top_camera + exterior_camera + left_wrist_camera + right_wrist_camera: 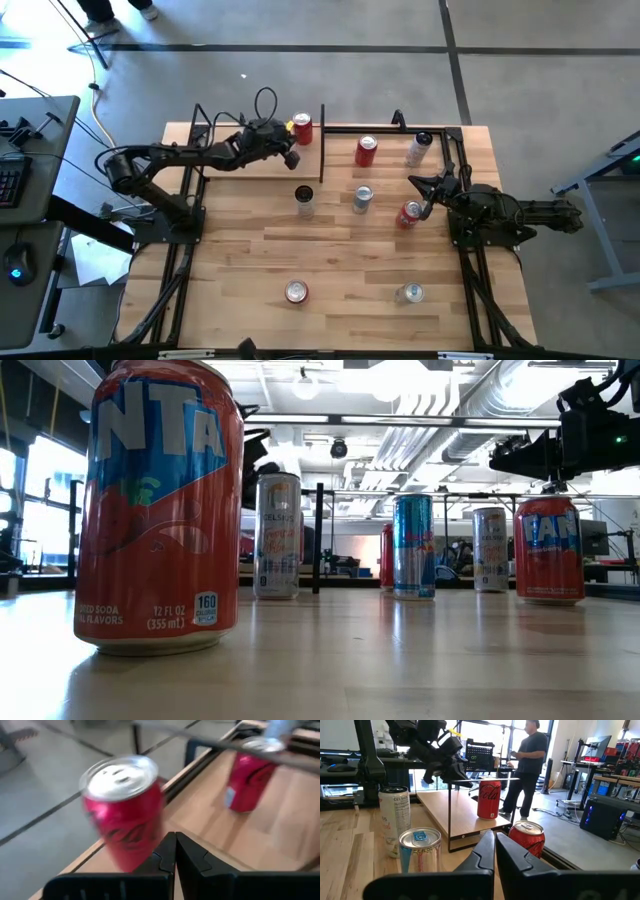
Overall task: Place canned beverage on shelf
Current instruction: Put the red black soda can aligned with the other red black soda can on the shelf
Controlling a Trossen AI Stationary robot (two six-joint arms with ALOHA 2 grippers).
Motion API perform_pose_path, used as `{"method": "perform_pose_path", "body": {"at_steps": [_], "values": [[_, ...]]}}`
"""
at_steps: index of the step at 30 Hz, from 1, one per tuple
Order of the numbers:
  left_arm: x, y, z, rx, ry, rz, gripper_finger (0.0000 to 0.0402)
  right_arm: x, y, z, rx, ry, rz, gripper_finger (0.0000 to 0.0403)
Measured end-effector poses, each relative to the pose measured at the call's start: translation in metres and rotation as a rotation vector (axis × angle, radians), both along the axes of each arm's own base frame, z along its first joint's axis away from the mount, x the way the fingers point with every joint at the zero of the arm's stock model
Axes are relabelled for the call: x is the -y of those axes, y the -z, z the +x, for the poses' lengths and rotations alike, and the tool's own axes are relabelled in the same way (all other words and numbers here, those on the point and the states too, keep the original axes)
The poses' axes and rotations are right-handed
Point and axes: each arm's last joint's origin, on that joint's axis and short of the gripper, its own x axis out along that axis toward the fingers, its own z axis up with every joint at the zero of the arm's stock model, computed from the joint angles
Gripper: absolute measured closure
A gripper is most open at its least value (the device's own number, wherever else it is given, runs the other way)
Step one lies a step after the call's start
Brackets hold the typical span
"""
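Canned beverage (pixel 302 130): red cola can, silver top, black script; stands upright, long axis vertical, at the end of the shelf (pixel 451 808) nearer the table's middle, close to its edge.

Shelf: narrow pale wood board on thin black rod uprights, along the table's (pixel 340 250) far edge; carries this one can.

Left gripper (pixel 292 157): just beside the can, over the shelf, fingers pressed together, holding nothing.

Right gripper (pixel 418 181): fingers together, empty, by a red can (pixel 409 214) at the table's right.

Other cans: standing loose on the table.
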Motion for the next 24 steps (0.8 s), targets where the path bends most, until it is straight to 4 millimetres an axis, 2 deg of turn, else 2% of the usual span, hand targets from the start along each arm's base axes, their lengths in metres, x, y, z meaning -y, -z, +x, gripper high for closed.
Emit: {"method": "perform_pose_path", "body": {"at_steps": [8,13,17,24], "values": [[0.017,-0.002,0.009,0.101,0.097,0.052,0.0401,0.000,0.000,0.000,-0.001,0.000,0.000,0.0403],[0.029,0.019,-0.009,0.245,0.093,0.086,0.0401,0.000,0.000,0.000,-0.001,0.000,0.000,0.0403],[0.037,0.032,-0.023,0.257,0.127,0.093,0.0401,0.000,0.000,0.000,0.000,0.000,0.000,0.0403],[0.044,0.024,-0.043,0.269,0.133,0.162,0.0401,0.000,0.000,0.000,0.000,0.000,0.000,0.0403]]}}
